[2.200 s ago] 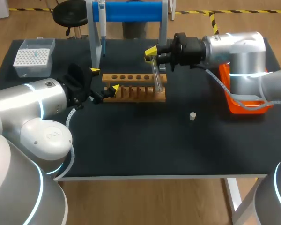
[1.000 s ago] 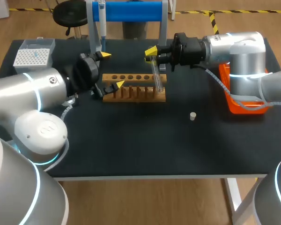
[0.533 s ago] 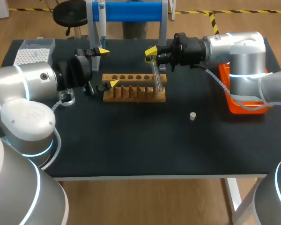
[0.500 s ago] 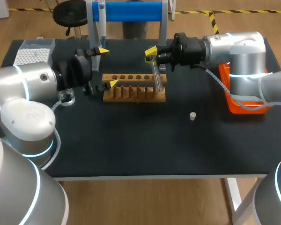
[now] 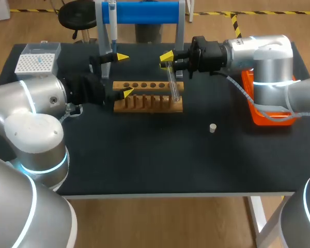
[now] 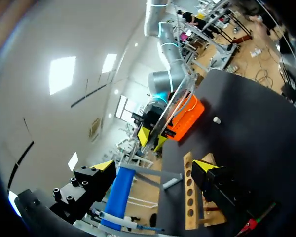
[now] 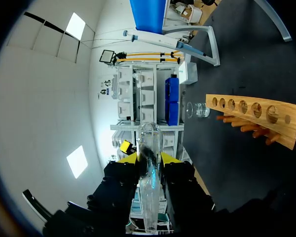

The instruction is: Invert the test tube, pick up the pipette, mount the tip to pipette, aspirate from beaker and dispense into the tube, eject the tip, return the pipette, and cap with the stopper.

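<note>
right hand (image 5: 167, 59) clamped on the test tube (image 5: 172, 82), tube tilted at the rack's (image 5: 150, 97) right end | left hand (image 5: 124, 75) wide open, holding nothing, by the rack's left end | stopper (image 5: 212, 127) loose on the counter (image 5: 144, 155)

Left arm (image 5: 36, 98) comes in from the left, forearm level, wrist pointing toward the table middle. Left gripper (image 5: 124, 74) is turned sideways, fingers spread wide, one yellow tip farther back, the other nearer. Right arm (image 5: 258, 51) comes in from the right, wrist stretched level toward the left. Right gripper (image 5: 166, 59) is closed, both tips pinching the upper end of the test tube (image 5: 172, 85).
</note>
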You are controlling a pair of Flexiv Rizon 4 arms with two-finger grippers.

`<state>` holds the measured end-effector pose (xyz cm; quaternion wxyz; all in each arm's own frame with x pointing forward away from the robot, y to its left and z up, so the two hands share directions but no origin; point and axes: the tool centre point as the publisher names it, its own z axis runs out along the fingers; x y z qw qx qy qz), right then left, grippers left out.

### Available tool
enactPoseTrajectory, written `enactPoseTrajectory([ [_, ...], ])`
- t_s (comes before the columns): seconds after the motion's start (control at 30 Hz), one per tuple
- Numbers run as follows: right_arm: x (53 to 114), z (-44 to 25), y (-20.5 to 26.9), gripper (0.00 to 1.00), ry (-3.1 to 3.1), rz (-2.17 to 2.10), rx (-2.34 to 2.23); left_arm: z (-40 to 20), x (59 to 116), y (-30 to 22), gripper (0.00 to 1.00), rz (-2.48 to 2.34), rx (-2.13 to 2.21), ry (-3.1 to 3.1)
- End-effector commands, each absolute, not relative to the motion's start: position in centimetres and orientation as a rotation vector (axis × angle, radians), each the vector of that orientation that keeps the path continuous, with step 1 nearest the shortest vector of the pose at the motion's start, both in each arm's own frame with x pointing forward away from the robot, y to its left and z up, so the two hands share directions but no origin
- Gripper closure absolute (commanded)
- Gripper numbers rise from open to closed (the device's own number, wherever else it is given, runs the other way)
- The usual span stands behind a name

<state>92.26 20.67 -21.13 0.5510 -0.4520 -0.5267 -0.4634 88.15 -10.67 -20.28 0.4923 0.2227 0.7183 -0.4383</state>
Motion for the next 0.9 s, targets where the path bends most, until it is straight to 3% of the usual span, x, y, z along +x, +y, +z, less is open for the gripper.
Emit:
enactPoseTrajectory([
  [0.03,92.3,-21.1,20.6,1.0,-1.249,-1.094,-1.069,-20.6,88.3,-10.8,0.0,-1.375,0.774,1.512],
  [0.9,92.3,-21.1,20.6,1.0,-1.249,-1.094,-1.069,-19.8,86.8,-17.1,0.0,-1.029,0.978,1.371],
])
